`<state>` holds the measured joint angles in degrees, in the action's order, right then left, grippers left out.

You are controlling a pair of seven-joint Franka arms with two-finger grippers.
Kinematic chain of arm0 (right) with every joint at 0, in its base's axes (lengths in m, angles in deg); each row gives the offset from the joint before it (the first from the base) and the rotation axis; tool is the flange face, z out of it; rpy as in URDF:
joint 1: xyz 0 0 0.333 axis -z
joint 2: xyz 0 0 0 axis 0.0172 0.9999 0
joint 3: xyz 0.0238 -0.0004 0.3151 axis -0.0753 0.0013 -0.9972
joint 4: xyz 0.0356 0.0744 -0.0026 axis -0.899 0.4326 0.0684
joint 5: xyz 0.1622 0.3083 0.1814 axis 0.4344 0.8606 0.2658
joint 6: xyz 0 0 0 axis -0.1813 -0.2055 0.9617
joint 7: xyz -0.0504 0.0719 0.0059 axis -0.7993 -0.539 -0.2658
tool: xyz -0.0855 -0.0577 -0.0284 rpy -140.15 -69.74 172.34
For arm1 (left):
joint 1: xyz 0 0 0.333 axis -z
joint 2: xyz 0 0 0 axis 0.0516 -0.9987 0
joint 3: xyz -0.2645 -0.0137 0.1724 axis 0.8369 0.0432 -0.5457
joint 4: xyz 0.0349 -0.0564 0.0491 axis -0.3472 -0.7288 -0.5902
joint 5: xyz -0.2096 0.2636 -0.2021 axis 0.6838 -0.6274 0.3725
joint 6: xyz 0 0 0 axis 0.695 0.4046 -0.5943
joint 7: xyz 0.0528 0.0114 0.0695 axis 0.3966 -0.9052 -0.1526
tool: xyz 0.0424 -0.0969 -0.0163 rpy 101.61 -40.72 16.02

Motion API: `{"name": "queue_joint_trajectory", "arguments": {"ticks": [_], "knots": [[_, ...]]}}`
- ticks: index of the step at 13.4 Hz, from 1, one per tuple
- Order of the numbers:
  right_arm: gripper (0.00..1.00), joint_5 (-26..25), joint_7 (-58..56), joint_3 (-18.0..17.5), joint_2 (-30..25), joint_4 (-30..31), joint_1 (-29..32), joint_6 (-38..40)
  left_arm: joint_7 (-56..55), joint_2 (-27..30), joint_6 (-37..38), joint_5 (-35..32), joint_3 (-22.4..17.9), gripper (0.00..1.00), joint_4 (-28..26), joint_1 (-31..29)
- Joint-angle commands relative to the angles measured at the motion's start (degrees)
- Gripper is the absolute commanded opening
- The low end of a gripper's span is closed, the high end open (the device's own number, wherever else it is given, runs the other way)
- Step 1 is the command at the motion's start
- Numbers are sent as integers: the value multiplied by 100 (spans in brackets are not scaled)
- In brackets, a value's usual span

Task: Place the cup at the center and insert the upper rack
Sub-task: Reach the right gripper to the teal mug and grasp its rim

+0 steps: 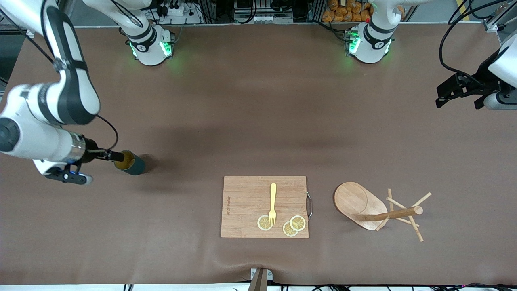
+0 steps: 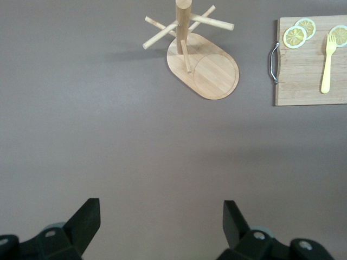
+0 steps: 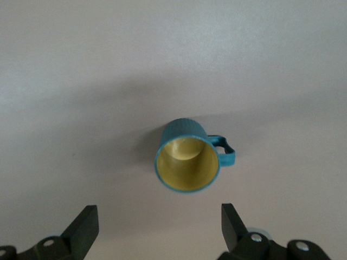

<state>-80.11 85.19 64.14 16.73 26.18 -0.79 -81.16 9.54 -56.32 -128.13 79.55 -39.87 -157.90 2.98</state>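
— Brown mat covers the whole desk (image 1: 258,121); why are the things spread so wide over it?

— I judge nothing has been grasped yet. The board (image 1: 246,202) sits near the front camera with a fork (image 1: 273,202) and lemon slices (image 1: 264,222) on it, and it plays no part in the task.

— And the rack (image 1: 363,206)?

— Beside the board, toward the left arm's end, standing on its oval base. The left end effector (image 2: 161,225) hangs high above bare mat near it, fingers apart and empty; that arm waits.

— Where is the cup (image 1: 130,162)?

— Upright toward the right arm's end, well apart from the centre, handle free. The right end effector (image 3: 160,227) is still moving toward it, well above the rim, fingers spread and holding nothing, likely lining up to grasp it.
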Motion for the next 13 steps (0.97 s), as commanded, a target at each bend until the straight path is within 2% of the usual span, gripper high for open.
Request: {"name": "queue_joint_trajectory", "arguments": {"ticks": [1,12,13], "knots": [[100,17,214,-19,399,-101,103,-247,-19,0,31,-24,37,100,-9,-20],[100,219,768,-19,1112,-84,68,-653,-19,9,22,-24,46,100,-114,15],[90,263,768,-19,1156,-84,59,-670,-19,9,22,-24,81,100,-114,15]]}}
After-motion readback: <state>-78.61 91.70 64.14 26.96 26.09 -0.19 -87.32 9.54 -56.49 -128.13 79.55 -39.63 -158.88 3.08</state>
